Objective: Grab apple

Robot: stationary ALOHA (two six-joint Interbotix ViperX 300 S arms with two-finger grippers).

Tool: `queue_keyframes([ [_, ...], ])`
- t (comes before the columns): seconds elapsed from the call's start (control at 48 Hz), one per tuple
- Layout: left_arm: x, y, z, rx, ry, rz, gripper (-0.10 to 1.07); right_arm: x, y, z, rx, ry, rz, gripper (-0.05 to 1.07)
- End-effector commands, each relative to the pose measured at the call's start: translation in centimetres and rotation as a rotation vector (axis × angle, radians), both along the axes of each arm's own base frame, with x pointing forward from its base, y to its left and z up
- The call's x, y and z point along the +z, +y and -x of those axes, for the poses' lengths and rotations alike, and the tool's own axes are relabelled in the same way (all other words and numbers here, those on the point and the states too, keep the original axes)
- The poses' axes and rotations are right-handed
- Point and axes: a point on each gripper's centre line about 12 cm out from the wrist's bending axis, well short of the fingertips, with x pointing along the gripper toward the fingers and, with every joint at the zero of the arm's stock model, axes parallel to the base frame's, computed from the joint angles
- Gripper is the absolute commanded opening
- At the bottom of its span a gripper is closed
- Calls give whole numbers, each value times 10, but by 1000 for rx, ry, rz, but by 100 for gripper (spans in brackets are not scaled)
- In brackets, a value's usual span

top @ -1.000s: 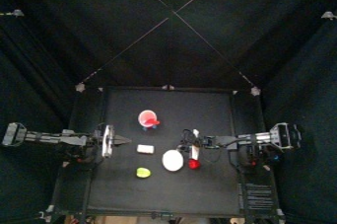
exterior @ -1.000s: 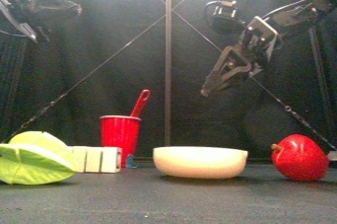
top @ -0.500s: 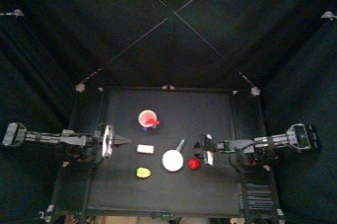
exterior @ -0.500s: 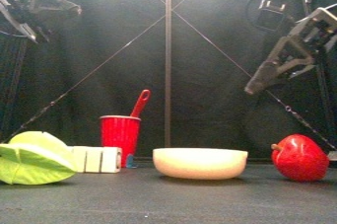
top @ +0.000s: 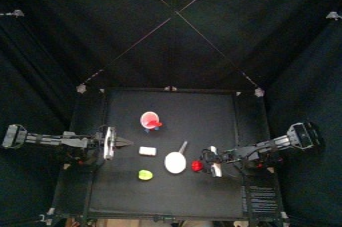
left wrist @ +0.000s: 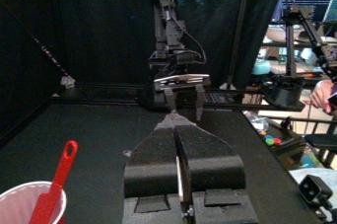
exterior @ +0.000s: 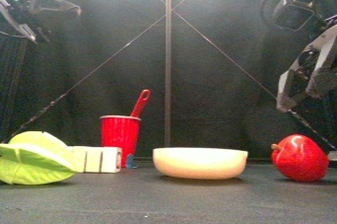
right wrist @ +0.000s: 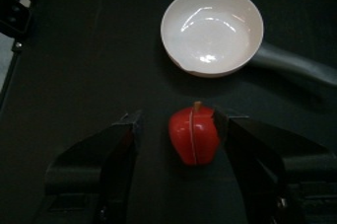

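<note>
Apple, low centre of the right wrist view between the open right jaws, looks firm, smooth, likely slippery: grip its widest middle; left jaws closed.

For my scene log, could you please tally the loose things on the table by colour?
Red: 2, the apple and the cup with its red spoon.
White: 2, the pan and the small block.
Yellow-green: 1, the roundish object.
Total: 5.
</note>
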Motion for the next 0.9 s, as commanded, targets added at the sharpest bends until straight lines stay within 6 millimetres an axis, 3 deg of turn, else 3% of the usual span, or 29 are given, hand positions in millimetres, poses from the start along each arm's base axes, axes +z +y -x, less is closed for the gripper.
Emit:
queue_keyframes([
  [0.0,4,0,-2,-2,-12,-2,-2,4,0,-7,-5,-12,-2,91],
  [0.25,3,0,-1,-2,-8,-3,-2,0,0,-11,-10,5,-1,92],
  [0.5,2,0,-1,-2,-6,-1,-2,-6,-4,-13,-26,27,7,101],
  [0.875,2,0,-1,0,-3,-1,-2,-29,-11,-23,-39,117,42,101],
])
